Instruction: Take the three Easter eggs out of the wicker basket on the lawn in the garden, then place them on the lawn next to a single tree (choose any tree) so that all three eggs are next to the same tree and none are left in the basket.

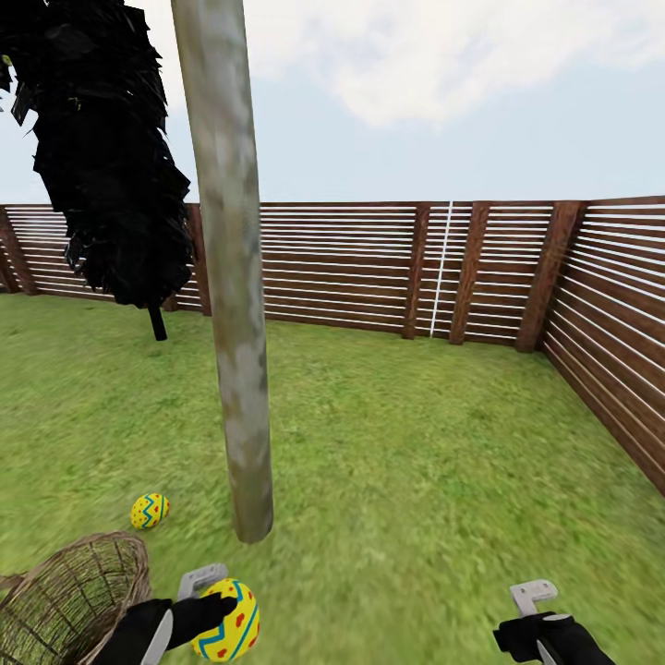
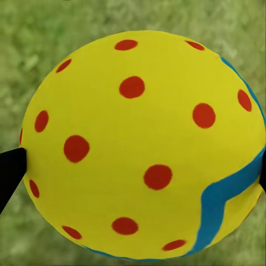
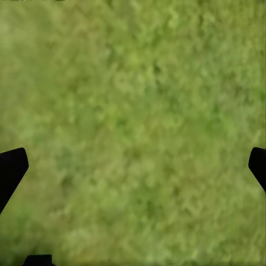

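Observation:
A pale grey-green tree (image 1: pixel 238 351) trunk rises from the lawn (image 1: pixel 406 462) in the head view. One yellow Easter egg (image 1: pixel 149 511) lies on the grass just left of the trunk's base. My left gripper (image 1: pixel 218 611) is shut on a second egg (image 1: pixel 231 624), held low in front of the trunk. In the left wrist view this egg (image 2: pixel 138 144) sits between the dark fingertips (image 2: pixel 10 172). The wicker basket (image 1: pixel 78 591) stands at the lower left, partly cut off by the frame. My right gripper (image 1: pixel 536 611) hangs open over bare grass (image 3: pixel 133 111).
A dark columnar tree (image 1: pixel 102 157) stands at the back left. A brown slat fence (image 1: pixel 369 263) closes the far side and runs along the right (image 1: pixel 610 332). Open grass stretches right of the trunk.

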